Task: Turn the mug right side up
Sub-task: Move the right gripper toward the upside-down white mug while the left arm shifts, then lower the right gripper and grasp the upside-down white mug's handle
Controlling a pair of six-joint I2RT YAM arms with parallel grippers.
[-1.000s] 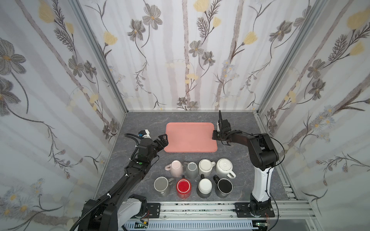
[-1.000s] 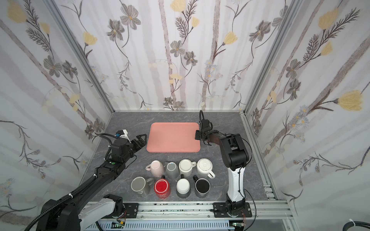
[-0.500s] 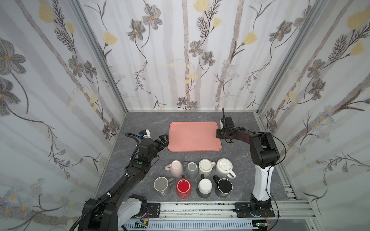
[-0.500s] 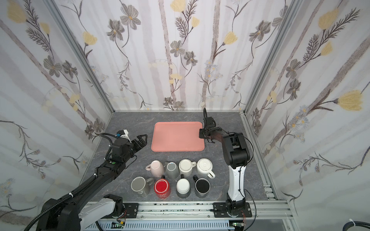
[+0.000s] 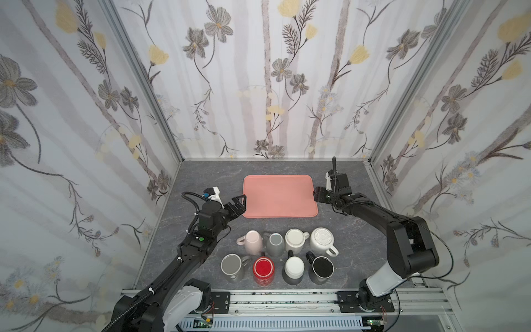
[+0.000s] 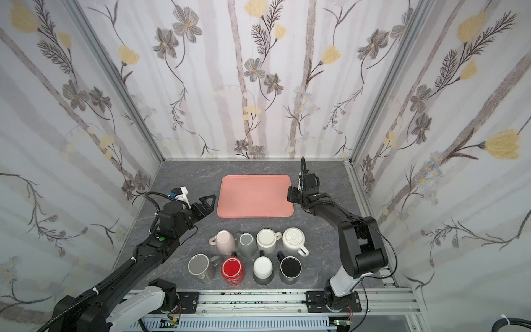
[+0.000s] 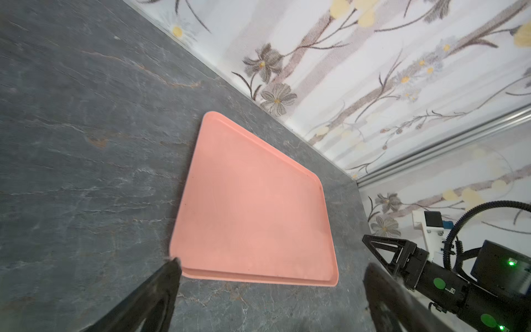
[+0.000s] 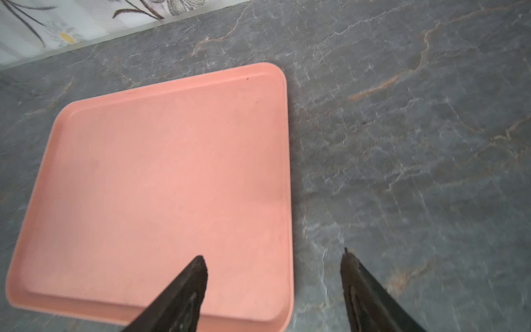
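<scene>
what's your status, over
Both tools open, empty: left tool by left edge of pink tray, right tool straddling its right edge. Eight mugs untouched in two rows up front. Nothing blocking them.

Both arms (image 5: 186, 255) black, white base links (image 5: 383, 280), bolted black base plates (image 5: 365, 300). Ribbed black cables (image 5: 189, 198) at wrists, white camera mounts (image 5: 213, 191), green dots (image 5: 201, 238). On left gripper (image 5: 242, 204), black triangular openwork fingers (image 5: 240, 198).

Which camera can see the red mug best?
A top view: the red mug shows whole from above, with nothing covering it. Both top views show it nearly the same. The left wrist and right wrist views miss it; they look at the pink tray and the grey table instead.
</scene>
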